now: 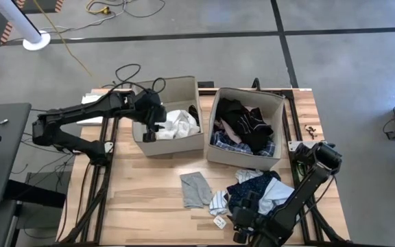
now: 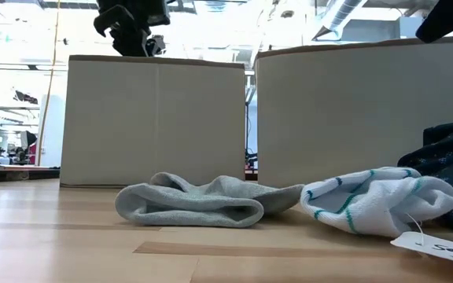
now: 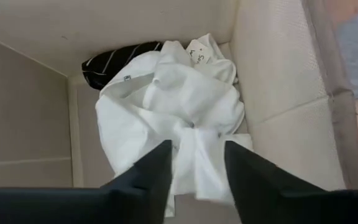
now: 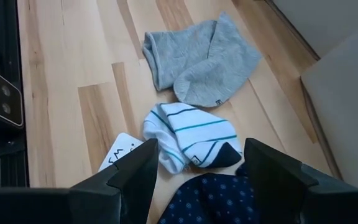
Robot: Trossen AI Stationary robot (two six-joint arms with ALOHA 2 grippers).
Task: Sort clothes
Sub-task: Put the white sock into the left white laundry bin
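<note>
My left gripper hangs open over the left beige box, above its rim in the low view. A white garment and a black striped one lie in that box, below the fingers. My right gripper is open and empty over the pile at the table's near right. Below it lie a navy dotted garment, a white sock with teal stripes and a grey garment, all on the table. A light blue piece lies in the pile.
The right beige box holds black and blue plaid clothes. A paper tag lies by the striped sock. Bare wood lies to the left of the grey garment. Both boxes stand side by side at the table's far half.
</note>
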